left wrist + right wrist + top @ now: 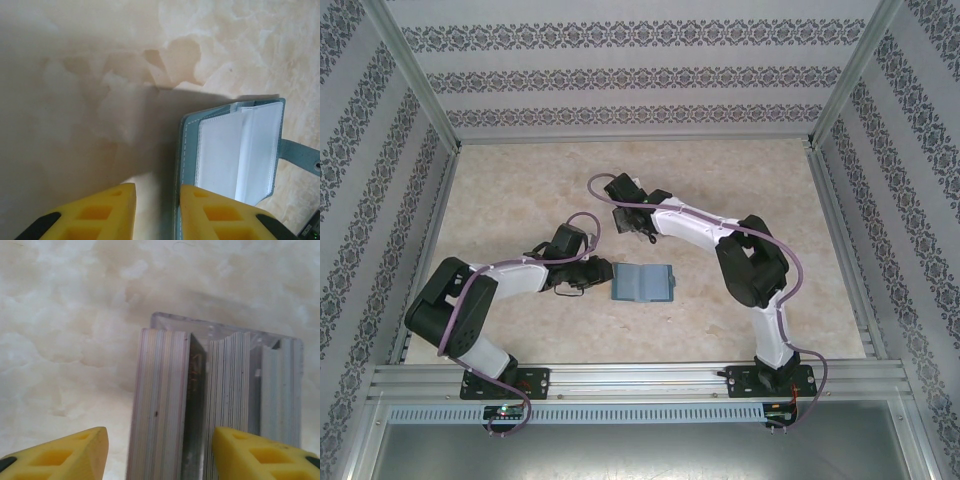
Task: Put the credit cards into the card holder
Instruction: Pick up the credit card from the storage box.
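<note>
The teal-blue card holder (pixel 642 284) lies open on the table, its pale grey inside (pixel 235 150) facing up and its strap (pixel 300 157) sticking out to the right. My left gripper (pixel 157 210) (pixel 598 279) is open at the holder's left edge; its right finger (pixel 215 215) sits over that edge and bare table shows between the fingers. Stacks of credit cards (pixel 160 405) stand on edge in a clear tray (pixel 220 322). My right gripper (pixel 160 455) (pixel 630 220) is open just above them, its fingers straddling the left stack and the gap beside it.
Two more card stacks (pixel 230 400) (pixel 282 400) stand in the same tray. The marbled beige tabletop (pixel 520 190) is fenced by aluminium rails (pixel 430 230) and patterned walls. The two arms' bases (pixel 505 380) sit on the near rail.
</note>
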